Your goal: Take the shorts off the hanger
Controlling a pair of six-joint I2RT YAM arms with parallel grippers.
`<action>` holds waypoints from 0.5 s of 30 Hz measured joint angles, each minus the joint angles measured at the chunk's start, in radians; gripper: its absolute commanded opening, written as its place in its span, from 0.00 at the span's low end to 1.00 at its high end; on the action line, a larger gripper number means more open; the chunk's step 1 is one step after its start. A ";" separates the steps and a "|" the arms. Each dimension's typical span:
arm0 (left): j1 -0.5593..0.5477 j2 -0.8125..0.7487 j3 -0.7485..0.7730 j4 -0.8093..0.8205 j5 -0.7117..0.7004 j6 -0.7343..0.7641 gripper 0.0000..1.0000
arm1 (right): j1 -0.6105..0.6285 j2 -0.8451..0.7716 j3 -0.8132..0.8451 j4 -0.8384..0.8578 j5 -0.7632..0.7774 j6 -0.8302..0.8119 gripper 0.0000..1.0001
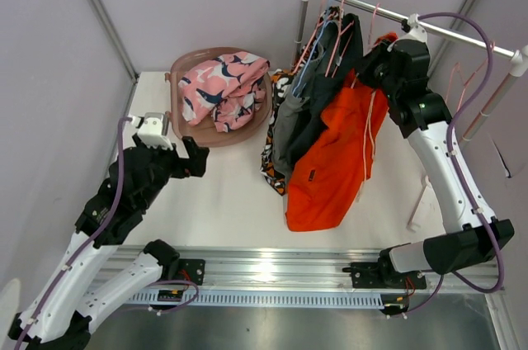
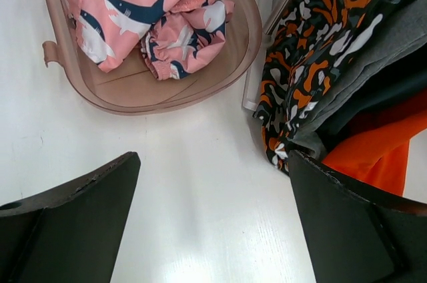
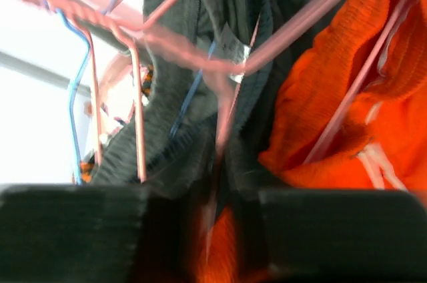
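Observation:
Orange shorts [image 1: 334, 152], dark charcoal shorts [image 1: 340, 49], grey shorts [image 1: 289, 123] and blotch-patterned shorts [image 1: 271, 160] hang on pink and blue hangers [image 1: 338, 11] from the rack rail [image 1: 462, 32]. Pink shark-print shorts [image 1: 223, 86] lie in the basket [image 1: 177, 65]. My right gripper [image 1: 373, 65] is up at the hangers; in its wrist view the gripper [image 3: 200, 193] is nearly closed, with a pink hanger wire [image 3: 200, 49], charcoal fabric [image 3: 180, 96] and orange fabric [image 3: 347, 96] between the fingers. My left gripper [image 1: 196, 162] is open and empty over the table, and shows so in its own view [image 2: 213, 163].
The brown basket [image 2: 133, 89] sits at the back left. The rack's white post base [image 2: 257, 89] stands between the basket and the patterned shorts [image 2: 313, 49]. A blue hanger [image 3: 73, 63] hangs among the pink ones. Walls close the left and back.

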 measured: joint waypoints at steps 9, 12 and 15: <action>-0.012 0.049 0.014 0.053 0.208 0.010 0.99 | 0.003 -0.032 -0.004 -0.027 0.038 0.010 0.00; -0.070 0.111 0.060 0.143 0.340 0.007 0.99 | 0.017 -0.089 -0.006 -0.049 0.048 0.018 0.00; -0.156 0.196 0.107 0.289 0.474 -0.001 0.99 | 0.048 -0.164 -0.006 -0.062 0.057 0.029 0.00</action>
